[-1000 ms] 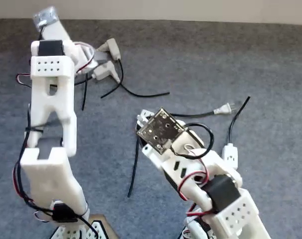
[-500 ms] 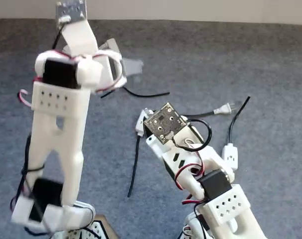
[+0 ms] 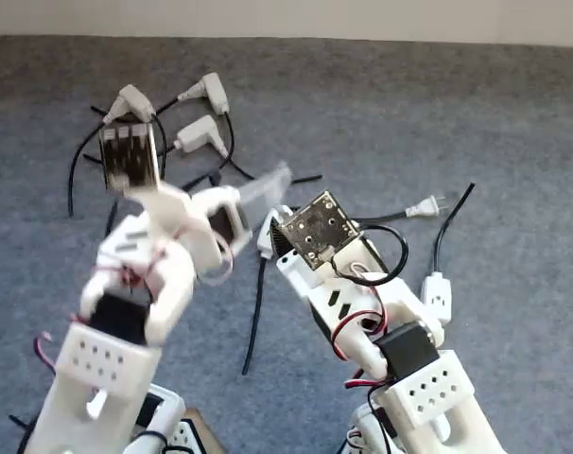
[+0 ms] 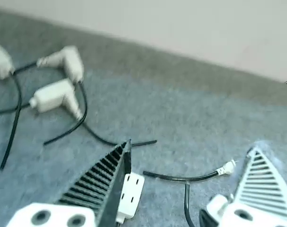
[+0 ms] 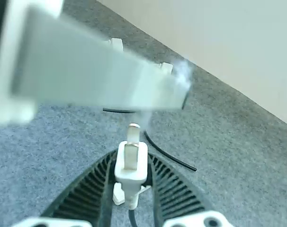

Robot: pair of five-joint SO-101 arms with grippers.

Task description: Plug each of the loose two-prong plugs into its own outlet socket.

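My right gripper (image 5: 132,160) is shut on a white two-prong plug (image 5: 131,166) with its prongs pointing away from the wrist. In the high view this gripper (image 3: 268,236) sits mid-table, a white socket's black cable trailing toward the front. My left gripper (image 4: 191,149) is open and empty, hovering just behind the right one (image 3: 261,189). One of its fingers (image 5: 101,82) crosses the right wrist view as a pale blur. A loose plug (image 3: 426,205) (image 4: 227,166) lies to the right. Three white corded sockets (image 3: 199,135) (image 4: 56,94) lie at the back left.
A white socket block (image 3: 436,294) lies by the right arm's elbow. Black cables (image 3: 258,312) snake over the grey carpet (image 3: 381,113) between the arms and at the back left. A pale wall borders the far edge.
My left arm swung up from the back-left sockets toward the middle, its open gripper now near the right gripper. The right arm shifted slightly and kept the plug.
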